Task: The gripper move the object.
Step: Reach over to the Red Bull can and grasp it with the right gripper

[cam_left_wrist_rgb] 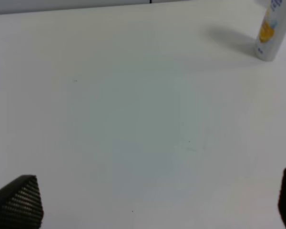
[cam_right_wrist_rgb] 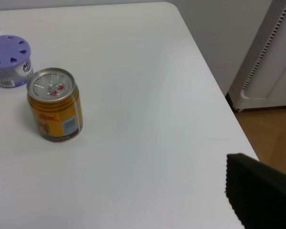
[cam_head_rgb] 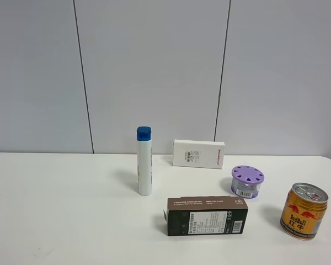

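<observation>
The gold drink can [cam_head_rgb: 304, 218] with the red bulls logo stands upright at the front right of the white table [cam_head_rgb: 60, 215]. It also shows in the right wrist view [cam_right_wrist_rgb: 55, 107], silver top up. Neither gripper shows in the exterior high view. My right gripper shows only as one black finger [cam_right_wrist_rgb: 260, 191], far from the can, with nothing held. My left gripper [cam_left_wrist_rgb: 152, 195] is open and empty over bare table, both black fingertips [cam_left_wrist_rgb: 16, 200] at the picture's edges.
A purple-lidded round container [cam_head_rgb: 247, 181] stands just behind and left of the can. A dark box [cam_head_rgb: 207, 215] lies mid-table, a white box [cam_head_rgb: 198, 153] stands at the wall, and a blue-capped white bottle [cam_head_rgb: 144, 161] stands upright. The table's right edge [cam_right_wrist_rgb: 214, 90] is well away from the can.
</observation>
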`<state>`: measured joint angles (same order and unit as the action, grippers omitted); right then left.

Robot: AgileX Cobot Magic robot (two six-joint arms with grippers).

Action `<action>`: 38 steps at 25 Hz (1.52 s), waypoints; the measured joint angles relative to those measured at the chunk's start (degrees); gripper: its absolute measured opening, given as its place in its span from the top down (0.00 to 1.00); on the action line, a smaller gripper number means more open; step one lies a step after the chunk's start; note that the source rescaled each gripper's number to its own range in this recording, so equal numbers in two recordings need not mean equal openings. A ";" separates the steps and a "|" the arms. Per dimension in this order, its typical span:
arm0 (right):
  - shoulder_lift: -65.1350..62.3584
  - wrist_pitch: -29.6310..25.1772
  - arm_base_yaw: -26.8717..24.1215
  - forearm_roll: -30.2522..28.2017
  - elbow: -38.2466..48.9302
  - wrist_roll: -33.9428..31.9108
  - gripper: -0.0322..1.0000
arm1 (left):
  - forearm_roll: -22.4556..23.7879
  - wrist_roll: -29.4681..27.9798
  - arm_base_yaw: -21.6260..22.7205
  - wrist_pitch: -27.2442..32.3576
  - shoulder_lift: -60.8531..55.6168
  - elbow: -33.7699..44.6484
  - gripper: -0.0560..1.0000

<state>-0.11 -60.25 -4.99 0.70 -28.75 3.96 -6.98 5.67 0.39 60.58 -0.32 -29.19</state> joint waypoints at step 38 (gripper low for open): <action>67.93 36.08 0.00 -1.92 -7.11 1.95 0.00 | -0.02 0.00 0.00 0.00 0.00 0.00 0.00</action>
<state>67.82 -24.17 -4.99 -1.22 -35.86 5.91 -6.99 5.67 0.39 60.58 -0.32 -29.19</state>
